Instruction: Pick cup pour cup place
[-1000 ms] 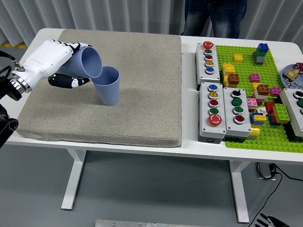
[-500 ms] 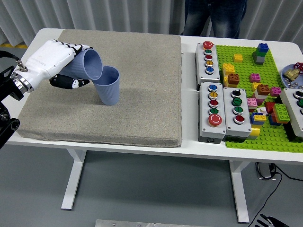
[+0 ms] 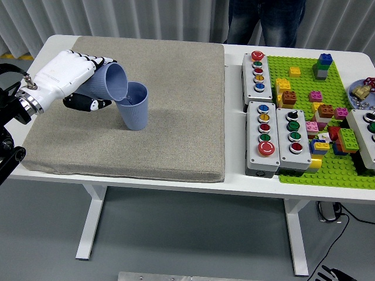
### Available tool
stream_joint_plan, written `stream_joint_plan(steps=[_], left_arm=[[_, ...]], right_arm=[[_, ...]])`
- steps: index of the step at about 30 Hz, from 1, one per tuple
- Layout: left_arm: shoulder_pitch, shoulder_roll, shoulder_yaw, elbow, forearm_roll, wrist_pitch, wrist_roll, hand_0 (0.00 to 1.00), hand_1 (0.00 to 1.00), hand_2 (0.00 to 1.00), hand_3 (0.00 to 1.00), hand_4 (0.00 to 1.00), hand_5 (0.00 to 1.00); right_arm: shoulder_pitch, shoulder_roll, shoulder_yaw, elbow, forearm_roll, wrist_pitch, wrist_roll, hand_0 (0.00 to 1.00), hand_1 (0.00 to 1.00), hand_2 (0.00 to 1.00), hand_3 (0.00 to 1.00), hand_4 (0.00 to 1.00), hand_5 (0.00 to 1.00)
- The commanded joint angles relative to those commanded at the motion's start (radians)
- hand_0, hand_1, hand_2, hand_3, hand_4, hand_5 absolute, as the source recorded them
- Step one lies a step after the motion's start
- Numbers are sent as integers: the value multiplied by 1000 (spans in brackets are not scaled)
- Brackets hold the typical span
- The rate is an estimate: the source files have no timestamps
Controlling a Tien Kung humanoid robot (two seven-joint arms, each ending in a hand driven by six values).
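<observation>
Reaching in from the left, the left hand [image 3: 65, 76] holds a blue cup [image 3: 109, 82] tipped on its side, with the open mouth turned to the right and downward. The fingers [image 3: 88, 103] are curled around the body of this cup; the white back of the hand covers its base. The lower part of its rim lies over the mouth of a second blue cup [image 3: 135, 106], which stands upright on the grey mat [image 3: 164, 123]. The two rims look touching or very nearly so, but contact cannot be judged for sure. The mat covers the left part of the white bench [image 3: 234, 181]. To the right of the mat lie grey button boxes [image 3: 275, 136] with coloured buttons, and beside them a green building plate [image 3: 328, 170] with many small bricks on it. A person in dark trousers [image 3: 266, 20] stands at the far side of the bench.
</observation>
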Motion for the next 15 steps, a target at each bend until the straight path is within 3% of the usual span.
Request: stream_joint_plan(steps=[15], left_arm=[[-37,-1,40,1,0,7,9,387,499,653,645,588,176]], right_arm=[[6,-3,-4,0,6,-2,4,763,699,710,607,168,362]])
